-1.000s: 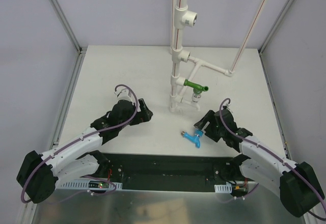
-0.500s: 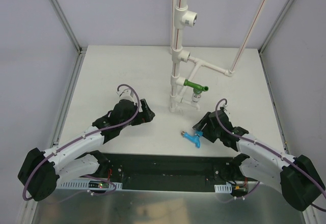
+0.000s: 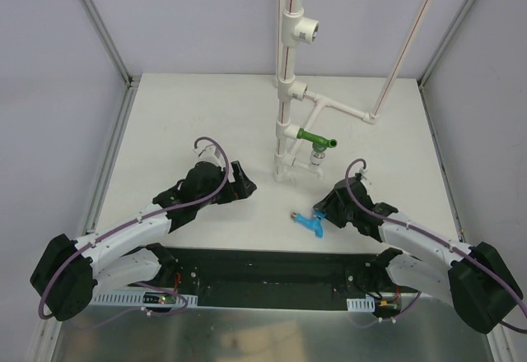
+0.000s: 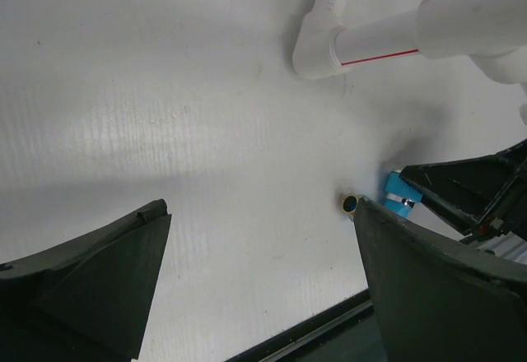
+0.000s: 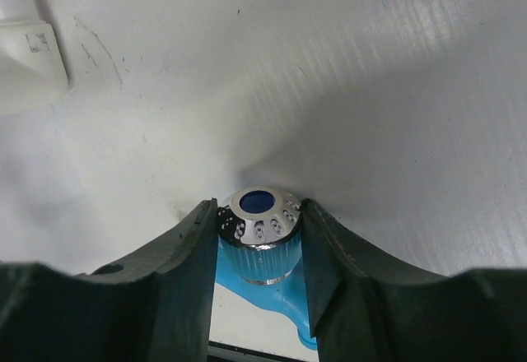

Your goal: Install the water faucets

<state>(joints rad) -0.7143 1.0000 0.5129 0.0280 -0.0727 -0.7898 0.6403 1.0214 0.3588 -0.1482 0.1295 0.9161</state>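
The light blue faucet (image 3: pixel 311 223) lies on the white table, right of centre near the front edge. My right gripper (image 3: pixel 323 212) reaches it from the right; in the right wrist view its jaws (image 5: pixel 258 215) press both sides of the faucet's shiny silver round top (image 5: pixel 259 214), with the blue body (image 5: pixel 272 292) below. The dark green faucet (image 3: pixel 315 139) sits mounted on the white pipe stand (image 3: pixel 285 123). My left gripper (image 3: pixel 244 183) hangs open over bare table left of the blue faucet (image 4: pixel 398 194), nothing between its fingers (image 4: pixel 123 255).
The white pipe assembly rises at the back centre, with an open round socket (image 3: pixel 310 30) high up and a branch running right to an elbow (image 3: pixel 372 118). A black strip (image 3: pixel 272 267) borders the table's front edge. Frame posts stand at the back corners.
My right gripper's jaws have closed in from wide open onto the blue faucet's silver top. The left arm has slid a little to the right, toward the centre, still open.
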